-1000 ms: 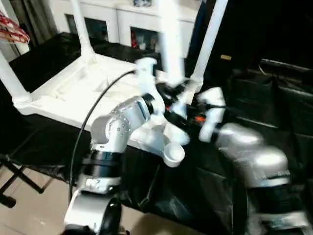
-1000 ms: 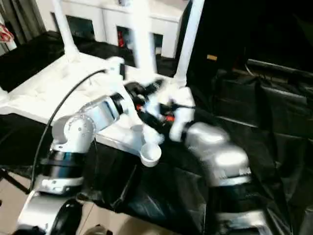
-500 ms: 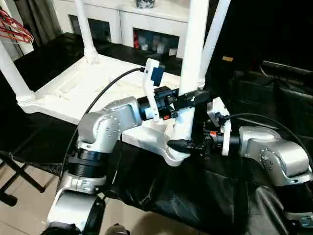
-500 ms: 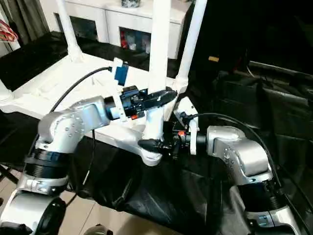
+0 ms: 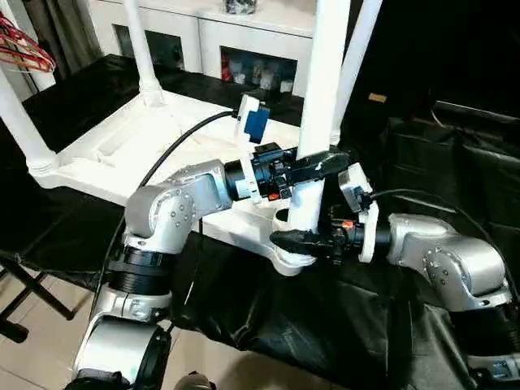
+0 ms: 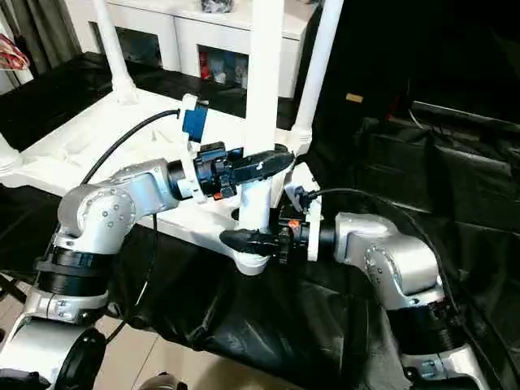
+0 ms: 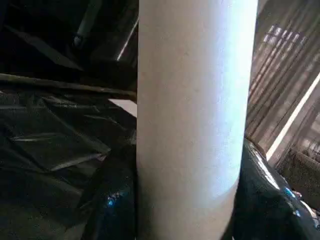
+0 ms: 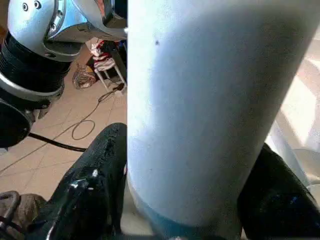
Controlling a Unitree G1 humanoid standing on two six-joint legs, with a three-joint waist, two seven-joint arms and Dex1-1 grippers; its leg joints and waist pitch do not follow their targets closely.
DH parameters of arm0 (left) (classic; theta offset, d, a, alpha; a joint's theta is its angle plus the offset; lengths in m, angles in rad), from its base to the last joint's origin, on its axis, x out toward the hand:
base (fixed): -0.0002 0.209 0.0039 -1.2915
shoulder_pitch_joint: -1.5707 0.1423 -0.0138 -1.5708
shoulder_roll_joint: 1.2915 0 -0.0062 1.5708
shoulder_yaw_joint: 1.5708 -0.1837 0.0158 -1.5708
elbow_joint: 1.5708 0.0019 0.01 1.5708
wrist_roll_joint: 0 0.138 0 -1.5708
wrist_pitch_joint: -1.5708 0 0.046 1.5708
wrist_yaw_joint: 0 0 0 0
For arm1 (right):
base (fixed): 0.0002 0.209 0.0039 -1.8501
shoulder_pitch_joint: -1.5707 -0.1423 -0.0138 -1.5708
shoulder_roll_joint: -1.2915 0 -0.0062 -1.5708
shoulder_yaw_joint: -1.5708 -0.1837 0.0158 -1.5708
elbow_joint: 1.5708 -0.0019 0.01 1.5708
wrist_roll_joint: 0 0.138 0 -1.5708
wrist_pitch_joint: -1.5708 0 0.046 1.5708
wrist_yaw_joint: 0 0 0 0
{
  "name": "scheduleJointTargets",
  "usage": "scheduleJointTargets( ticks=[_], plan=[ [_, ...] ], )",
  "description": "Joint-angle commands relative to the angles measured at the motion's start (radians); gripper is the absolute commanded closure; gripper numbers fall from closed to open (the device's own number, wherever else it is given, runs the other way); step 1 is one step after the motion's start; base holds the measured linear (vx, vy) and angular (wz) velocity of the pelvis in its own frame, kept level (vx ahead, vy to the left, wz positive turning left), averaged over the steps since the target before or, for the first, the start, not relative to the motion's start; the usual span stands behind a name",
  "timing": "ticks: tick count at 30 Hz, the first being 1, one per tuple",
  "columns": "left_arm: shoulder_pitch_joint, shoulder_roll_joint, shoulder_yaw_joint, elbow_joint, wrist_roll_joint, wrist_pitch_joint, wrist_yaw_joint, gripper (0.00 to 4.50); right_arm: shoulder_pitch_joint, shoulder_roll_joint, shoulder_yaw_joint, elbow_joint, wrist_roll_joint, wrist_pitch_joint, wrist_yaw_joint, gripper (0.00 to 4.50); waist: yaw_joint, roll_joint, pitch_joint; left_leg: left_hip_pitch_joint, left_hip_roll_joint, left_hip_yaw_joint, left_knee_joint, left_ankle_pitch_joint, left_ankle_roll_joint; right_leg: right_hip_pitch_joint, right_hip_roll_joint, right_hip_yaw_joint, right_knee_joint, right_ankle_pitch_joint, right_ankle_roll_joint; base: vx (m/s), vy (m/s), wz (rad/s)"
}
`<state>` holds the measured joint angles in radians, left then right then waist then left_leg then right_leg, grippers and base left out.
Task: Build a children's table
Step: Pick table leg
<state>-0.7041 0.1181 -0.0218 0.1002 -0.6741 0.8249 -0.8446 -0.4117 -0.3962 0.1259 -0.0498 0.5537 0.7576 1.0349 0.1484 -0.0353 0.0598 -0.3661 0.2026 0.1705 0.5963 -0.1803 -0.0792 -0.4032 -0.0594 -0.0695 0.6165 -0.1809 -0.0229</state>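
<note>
The white table top (image 5: 122, 146) lies upside down on a black-covered surface, with three legs (image 5: 140, 49) (image 5: 20, 126) (image 5: 353, 57) standing up from its corners. A fourth leg (image 5: 321, 97) stands upright in the near corner socket (image 5: 286, 262). My left gripper (image 5: 313, 166) is shut on this leg a little above the socket; its fingers (image 7: 112, 200) press both sides. My right gripper (image 5: 299, 240) comes in from the right at the leg's foot, and its black fingers (image 8: 95, 190) clasp the leg just over the socket.
A white cabinet (image 5: 244, 41) with glass doors stands behind the table top. Red hangers (image 5: 24, 45) hang at the far left. Crumpled black sheeting (image 5: 455, 162) covers the right side. Tiled floor (image 5: 49, 349) and a black folding stand (image 5: 24, 292) lie at lower left.
The fourth leg has gone into the near corner socket. My right gripper has moved left to the leg's foot and its fingers have closed around it. My left gripper's hold is unchanged.
</note>
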Motion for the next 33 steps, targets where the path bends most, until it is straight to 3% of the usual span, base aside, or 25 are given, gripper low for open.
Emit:
scheduleJointTargets(
  ticks=[1,4,5,7,14,18,19,20,22,31,32,33],
  plan=[
    [0.002,-0.014,-0.012,-0.047,-0.048,0.015,-0.019,2.57,0.008,0.002,-0.026,-0.011,0.001,0.013,-0.038,1.84,0.003,-0.007,-0.073,0.006,0.027,-0.005,-0.063,-0.1,0.012,0.062,-0.081,0.048,-0.066,-0.158,-0.164,0.0,0.0,0.0],
    [0.012,-0.018,-0.006,-0.053,-0.039,0.005,0.005,2.57,0.017,0.019,-0.022,-0.02,0.003,0.008,-0.064,1.85,0.003,-0.008,-0.072,0.005,0.026,-0.005,-0.063,-0.106,0.01,0.061,-0.081,0.048,-0.067,-0.175,-0.157,0.0,0.0,0.0],
    [0.006,-0.033,0.014,-0.04,-0.034,0.001,0.049,2.01,0.017,0.027,-0.024,-0.02,-0.001,0.002,-0.081,1.86,0.003,-0.008,-0.073,0.005,0.026,-0.005,-0.063,-0.11,0.007,0.061,-0.082,0.048,-0.068,-0.183,-0.154,0.0,0.0,0.0],
    [0.002,-0.044,0.028,-0.031,-0.031,0.001,0.077,1.87,0.017,0.032,-0.025,-0.021,-0.003,-0.001,-0.092,1.86,0.004,-0.009,-0.072,0.004,0.026,-0.005,-0.063,-0.105,0.002,0.061,-0.082,0.049,-0.068,-0.181,-0.153,0.0,0.0,0.0],
    [-0.018,-0.111,0.082,-0.017,0.096,-0.096,0.333,1.43,-0.003,0.108,-0.048,-0.021,-0.054,-0.037,-0.245,1.87,0.003,-0.013,-0.073,0.005,0.026,-0.007,-0.064,-0.107,-0.006,0.061,-0.081,0.048,-0.07,-0.182,-0.127,0.0,0.0,0.0],
    [-0.023,-0.155,0.105,-0.01,0.151,-0.13,0.48,1.43,-0.013,0.15,-0.036,-0.011,-0.096,-0.075,-0.323,1.87,0.001,-0.013,-0.073,0.003,0.025,-0.008,-0.064,-0.1,-0.009,0.061,-0.08,0.048,-0.069,-0.168,-0.119,0.0,0.0,0.0],
    [-0.022,-0.166,0.102,-0.007,0.185,-0.149,0.538,1.43,-0.015,0.165,-0.033,-0.009,-0.103,-0.081,-0.35,1.87,0.0,-0.018,-0.073,0.002,0.025,-0.007,-0.064,-0.101,-0.007,0.062,-0.08,0.048,-0.072,-0.173,-0.114,0.0,0.0,0.0],
    [-0.021,-0.168,0.098,-0.007,0.197,-0.156,0.553,1.43,-0.015,0.169,-0.033,-0.01,-0.105,-0.081,-0.357,1.87,0.0,-0.015,-0.074,0.003,0.025,-0.008,-0.064,-0.1,-0.006,0.061,-0.08,0.048,-0.07,-0.173,-0.108,0.0,0.0,0.0],
    [-0.016,-0.194,0.114,-0.004,0.205,-0.179,0.605,1.78,-0.017,0.19,-0.032,-0.019,-0.111,-0.072,-0.389,1.87,-0.001,-0.016,-0.073,0.003,0.025,-0.008,-0.065,-0.099,-0.006,0.059,-0.079,0.049,-0.07,-0.169,-0.106,0.0,0.0,0.0],
    [-0.004,-0.21,0.098,-0.02,0.184,-0.189,0.57,2.28,-0.024,0.193,-0.02,-0.01,-0.141,-0.08,-0.415,1.87,-0.001,-0.018,-0.071,0.004,0.024,-0.007,-0.066,-0.109,-0.009,0.058,-0.08,0.049,-0.072,-0.177,-0.104,0.0,0.0,0.0],
    [-0.003,-0.21,0.094,-0.021,0.182,-0.189,0.566,2.48,-0.029,0.189,-0.024,-0.002,-0.139,-0.075,-0.412,1.31,-0.001,-0.018,-0.072,0.004,0.024,-0.007,-0.066,-0.11,-0.009,0.059,-0.08,0.049,-0.073,-0.178,-0.103,0.0,0.0,0.0],
    [-0.001,-0.208,0.088,-0.024,0.177,-0.187,0.551,2.54,-0.04,0.178,-0.042,0.014,-0.125,-0.058,-0.405,1.17,-0.002,-0.018,-0.071,0.004,0.024,-0.008,-0.066,-0.111,-0.009,0.059,-0.079,0.049,-0.072,-0.177,-0.102,0.0,0.0,0.0]
  ],
)
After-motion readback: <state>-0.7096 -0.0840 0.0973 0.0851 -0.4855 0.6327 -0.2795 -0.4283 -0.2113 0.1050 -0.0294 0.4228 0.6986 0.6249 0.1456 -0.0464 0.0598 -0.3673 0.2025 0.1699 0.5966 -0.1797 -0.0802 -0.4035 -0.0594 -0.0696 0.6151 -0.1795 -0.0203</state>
